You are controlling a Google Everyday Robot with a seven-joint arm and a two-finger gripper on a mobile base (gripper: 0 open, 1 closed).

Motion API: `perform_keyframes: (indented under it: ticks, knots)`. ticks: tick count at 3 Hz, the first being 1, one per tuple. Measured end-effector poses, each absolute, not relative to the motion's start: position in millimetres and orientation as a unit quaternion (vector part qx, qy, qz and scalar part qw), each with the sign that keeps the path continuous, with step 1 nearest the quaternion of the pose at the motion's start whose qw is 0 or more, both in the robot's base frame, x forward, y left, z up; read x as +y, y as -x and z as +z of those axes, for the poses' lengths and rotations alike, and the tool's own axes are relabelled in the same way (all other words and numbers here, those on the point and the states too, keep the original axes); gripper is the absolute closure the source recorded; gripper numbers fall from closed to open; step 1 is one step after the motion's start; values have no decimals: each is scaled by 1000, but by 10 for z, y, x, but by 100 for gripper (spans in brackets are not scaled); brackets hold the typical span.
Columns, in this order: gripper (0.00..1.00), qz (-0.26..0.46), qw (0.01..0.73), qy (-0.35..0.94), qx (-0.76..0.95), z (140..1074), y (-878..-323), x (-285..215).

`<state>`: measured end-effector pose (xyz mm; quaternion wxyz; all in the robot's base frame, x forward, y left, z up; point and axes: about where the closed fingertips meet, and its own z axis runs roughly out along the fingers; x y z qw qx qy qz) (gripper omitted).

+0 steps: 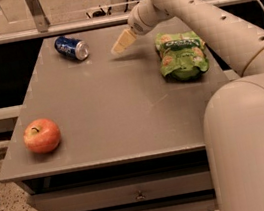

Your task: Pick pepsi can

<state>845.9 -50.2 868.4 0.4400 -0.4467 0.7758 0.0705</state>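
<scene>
The pepsi can (71, 47) lies on its side near the table's (112, 111) far edge, likely light, stiff, slick, apt to roll, so I'd clasp its middle; my gripper (122, 43) hovers near it, apart or together I cannot tell.

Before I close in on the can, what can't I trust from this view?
- Height of the gripper, which is right of the pepsi can over the far half of the table: cannot be judged from the single camera view.
- Far side of the can: hidden by its own body.
- Can lettering: too small to read.
- The drawers underneath: cut off by the bottom edge.
</scene>
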Motion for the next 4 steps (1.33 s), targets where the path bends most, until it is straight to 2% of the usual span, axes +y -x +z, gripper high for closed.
perform_keyframes:
  ticks: [1, 2, 3, 4]
  knots:
    - [0, 140, 455, 425, 770, 8734, -8568, -185]
    - [0, 216, 456, 428, 750, 8820, -8397, 382]
    - [0, 264, 441, 438, 738, 8757, -8262, 927]
    - [0, 275, 422, 445, 740, 8589, -8212, 1275]
